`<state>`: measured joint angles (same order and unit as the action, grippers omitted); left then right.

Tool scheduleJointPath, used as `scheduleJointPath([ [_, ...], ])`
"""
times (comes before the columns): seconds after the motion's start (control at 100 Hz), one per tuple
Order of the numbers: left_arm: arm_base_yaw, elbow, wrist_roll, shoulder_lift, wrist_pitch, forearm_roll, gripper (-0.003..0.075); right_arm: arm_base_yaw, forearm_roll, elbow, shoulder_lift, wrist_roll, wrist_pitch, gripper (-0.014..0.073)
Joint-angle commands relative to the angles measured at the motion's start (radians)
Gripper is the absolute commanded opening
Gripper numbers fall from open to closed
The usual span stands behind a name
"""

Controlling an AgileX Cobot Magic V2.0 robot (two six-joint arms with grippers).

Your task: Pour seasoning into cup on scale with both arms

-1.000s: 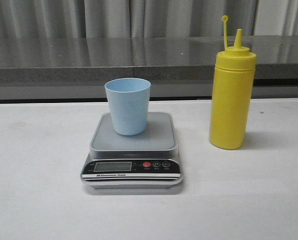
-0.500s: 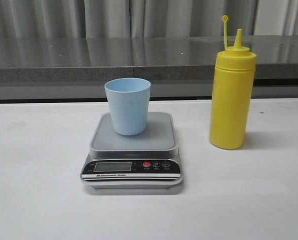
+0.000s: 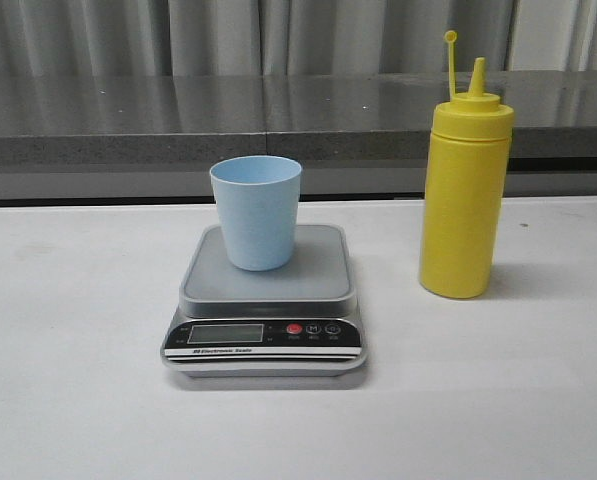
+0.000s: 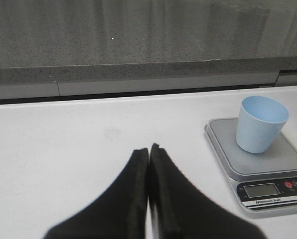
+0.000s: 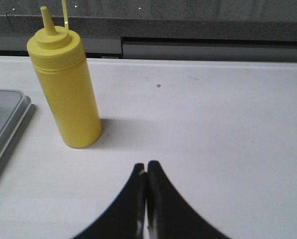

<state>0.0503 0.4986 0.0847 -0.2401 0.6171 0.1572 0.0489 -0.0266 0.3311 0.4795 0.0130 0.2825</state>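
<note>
The seasoning bottle [image 3: 465, 185] is standing upright on the white bench [image 3: 78, 400], to the right of the scale [image 3: 266, 305] and apart from it, its cone nozzle pointing up and its thin cap strap sticking up beside the nozzle. The pale blue cup [image 3: 257, 211] is sitting upright on the grey platform of the scale, toward the platform's rear, with its mouth open upward. The scale's black front panel, with its display and red button, is facing the camera in the front view.

Neither arm is showing in the front view. In the left wrist view, the left tool [image 4: 148, 152] is hanging over bare bench with its fingers pressed together, well apart from the scale and cup. In the right wrist view, the right tool [image 5: 147, 168] is likewise pressed together and gripping nothing, sitting near the bottle but not touching it.
</note>
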Motion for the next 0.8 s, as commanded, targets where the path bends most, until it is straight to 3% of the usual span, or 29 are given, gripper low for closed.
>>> scheduleJointPath([
  [0.0,-0.003,0.027,-0.01,-0.01,-0.074,0.009,-0.002,0.026,0.006,0.04,0.059,-0.013,-0.164,0.0073],
  [0.39,-0.003,0.027,-0.01,-0.01,-0.074,0.009,-0.002,0.202,0.005,0.036,0.281,0.021,-0.489,0.0669],
  [0.79,-0.003,0.027,-0.01,-0.01,-0.074,0.009,-0.002,0.281,0.014,0.036,0.637,0.055,-0.921,0.0646],
])
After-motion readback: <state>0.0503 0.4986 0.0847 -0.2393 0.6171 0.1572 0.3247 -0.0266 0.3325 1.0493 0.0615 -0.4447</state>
